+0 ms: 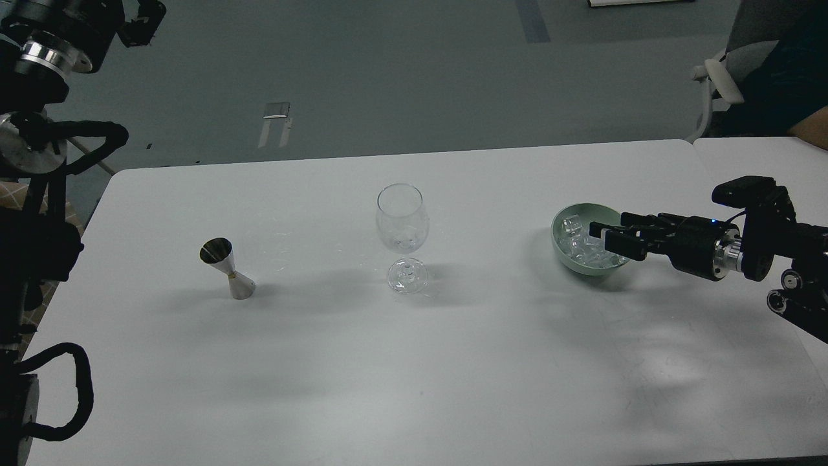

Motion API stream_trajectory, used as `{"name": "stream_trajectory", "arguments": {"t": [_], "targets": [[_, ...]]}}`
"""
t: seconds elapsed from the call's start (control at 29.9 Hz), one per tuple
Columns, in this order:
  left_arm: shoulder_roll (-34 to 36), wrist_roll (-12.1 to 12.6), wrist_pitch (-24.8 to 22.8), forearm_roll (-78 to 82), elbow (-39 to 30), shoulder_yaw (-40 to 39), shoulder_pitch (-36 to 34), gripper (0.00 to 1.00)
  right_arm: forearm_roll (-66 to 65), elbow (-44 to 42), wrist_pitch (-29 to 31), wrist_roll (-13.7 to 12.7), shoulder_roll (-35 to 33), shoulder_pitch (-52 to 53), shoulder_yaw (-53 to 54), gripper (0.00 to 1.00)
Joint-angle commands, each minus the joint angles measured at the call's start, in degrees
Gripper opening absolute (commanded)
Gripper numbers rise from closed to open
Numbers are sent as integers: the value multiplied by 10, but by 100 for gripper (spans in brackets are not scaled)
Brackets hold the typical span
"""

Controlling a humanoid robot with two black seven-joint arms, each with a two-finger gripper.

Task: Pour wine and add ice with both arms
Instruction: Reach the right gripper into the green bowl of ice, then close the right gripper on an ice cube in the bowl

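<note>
The ice, small clear cubes, fills a pale green bowl at the right of the white table. My right gripper reaches in from the right, low over the bowl's right half, fingers slightly apart and holding nothing. A clear stemmed glass stands upright at the table's middle. A steel jigger stands to its left. I cannot make out any wine in either. My left gripper is raised high at the top left, off the table, small and dark.
A second white table adjoins on the right. A white chair and a seated person are at the back right. The grey floor lies beyond the table's far edge.
</note>
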Motion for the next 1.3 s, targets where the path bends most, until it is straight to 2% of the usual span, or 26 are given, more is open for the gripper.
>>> {"name": "stream_trajectory", "arguments": {"t": [0.0,0.2,0.7,1.2,1.27], "targets": [[1,0,0,-10,-4,1,-3,98,0,-1,1,0,1,1,-7,50],[0,0,0,-13,-18,0,4,98,0,-4,3,-1,2,7,-21,58],[0,-1,0,-13,-33,0,3,98,-3,-65,3,-9,68,34,-44,58],[0,0,0,-13,-38,0,1,98,-3,-67,5,-9,63,50,-84,58],[1,0,-1,-13,-38,1,2,98,-3,-67,5,-9,64,50,-83,54]]}}
